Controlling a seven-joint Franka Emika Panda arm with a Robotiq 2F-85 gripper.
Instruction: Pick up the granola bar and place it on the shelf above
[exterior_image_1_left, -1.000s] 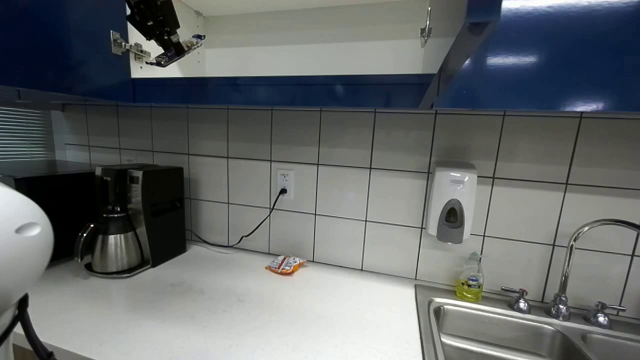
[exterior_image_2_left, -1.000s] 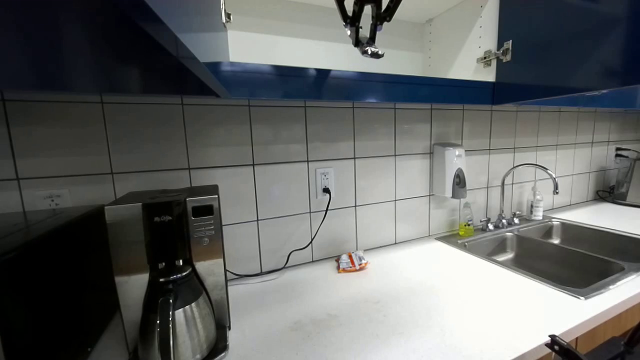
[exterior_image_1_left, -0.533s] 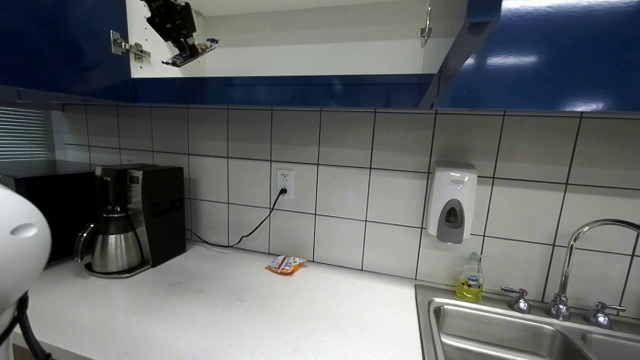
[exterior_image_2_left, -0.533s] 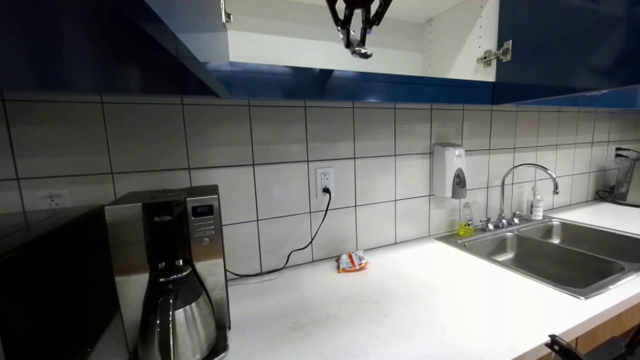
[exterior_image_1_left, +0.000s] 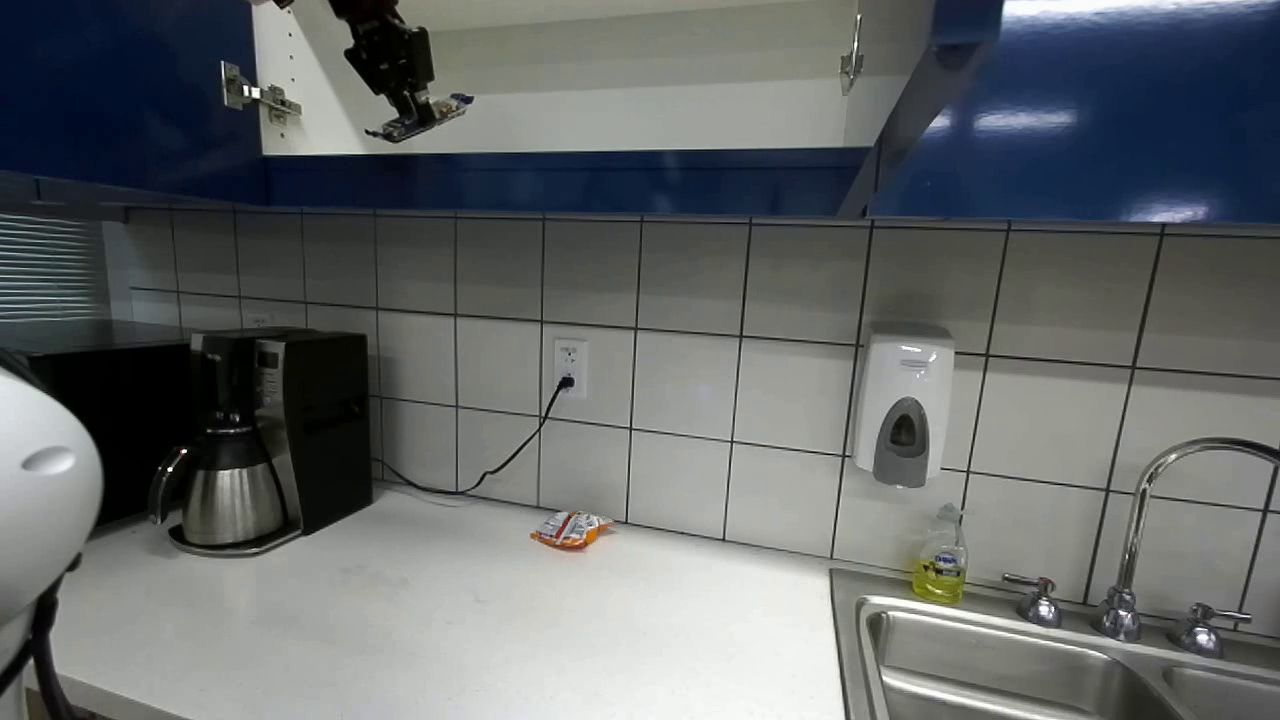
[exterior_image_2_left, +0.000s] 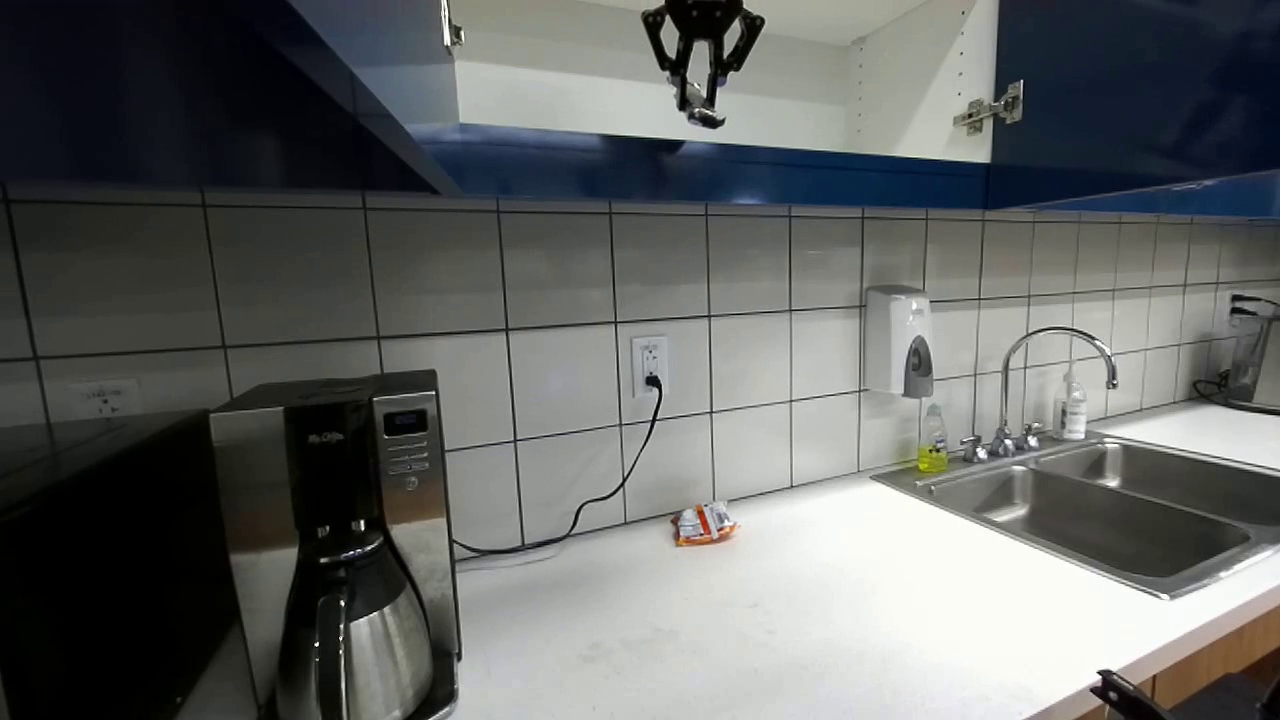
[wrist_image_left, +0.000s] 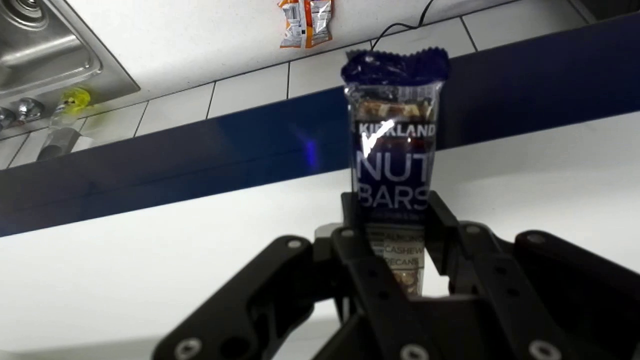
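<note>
The granola bar (wrist_image_left: 392, 172), in a dark blue and clear wrapper, is squeezed between the finger pads of my gripper (wrist_image_left: 392, 205) in the wrist view. Its long end juts out past the fingertips, over the cupboard's blue front edge. In an exterior view the bar (exterior_image_1_left: 450, 107) hangs slightly tilted above that edge, with my gripper (exterior_image_1_left: 415, 112) over it. The bar (exterior_image_2_left: 706, 119) also shows under my gripper (exterior_image_2_left: 697, 98) from another angle, apart from the edge. The white shelf (wrist_image_left: 150, 250) lies behind the fingers in the wrist view; its top is hidden in both exterior views.
The blue front edge (exterior_image_1_left: 570, 185) runs along the cupboard's bottom. An opened blue door (exterior_image_1_left: 130, 90) with its hinge (exterior_image_1_left: 262, 97) flanks the opening. Below, an orange packet (exterior_image_1_left: 571, 530) lies on the countertop near a coffee maker (exterior_image_1_left: 320, 430) and a sink (exterior_image_1_left: 850, 640).
My gripper and the bar have shifted sideways across the cupboard opening in both exterior views. The grip stays the same.
</note>
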